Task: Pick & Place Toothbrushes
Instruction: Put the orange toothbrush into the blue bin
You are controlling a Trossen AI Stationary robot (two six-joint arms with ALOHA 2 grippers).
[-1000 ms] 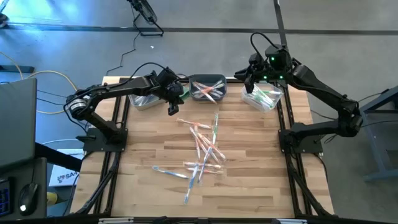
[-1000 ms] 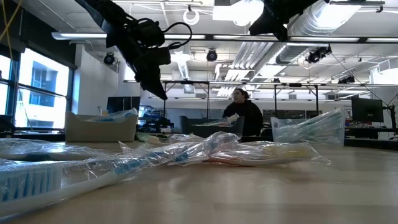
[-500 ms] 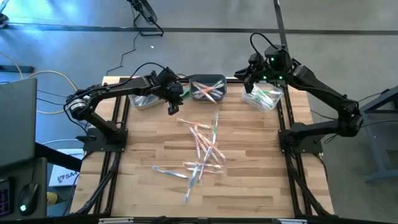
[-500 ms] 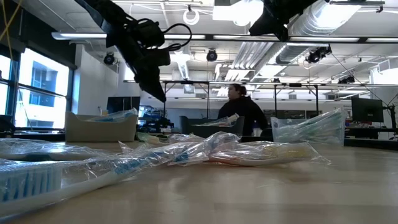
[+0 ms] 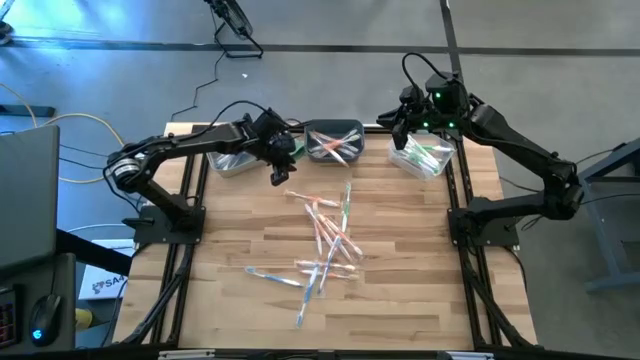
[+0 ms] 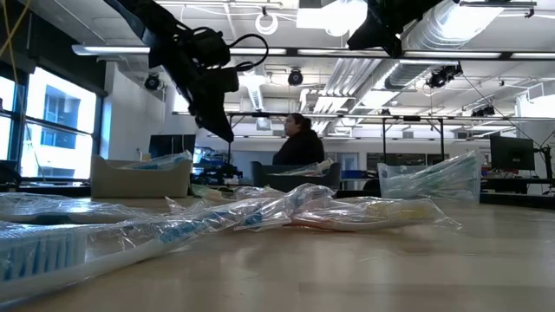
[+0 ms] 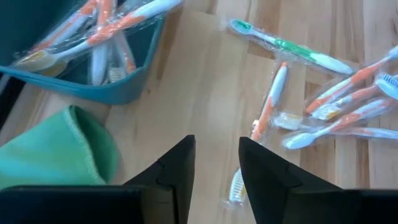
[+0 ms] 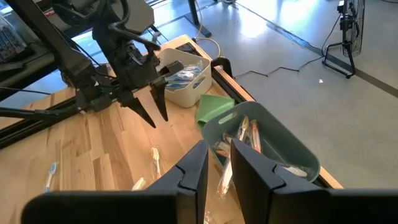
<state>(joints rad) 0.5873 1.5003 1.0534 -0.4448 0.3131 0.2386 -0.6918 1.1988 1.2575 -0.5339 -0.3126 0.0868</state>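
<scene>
Lighting is bright but uneven across the four views. In the low view, ceiling lamps [image 6: 340,16] blow out to white glare and the arms show as near-silhouettes against them. The nearest toothbrushes [image 6: 104,234] are blurred — focus lies farther back. The high view shows a blue-white glare patch on the floor [image 5: 70,40] and only faint shadows on the table [image 5: 400,260]. In the left wrist view the fingers [image 7: 177,171] are soft-edged and dark. In the right wrist view the floor [image 8: 292,25] reflects pale light — the far edge is washed out.

Overhead, table-level, 2 wrist cams; share toothbrushes [image 5: 325,235].
</scene>
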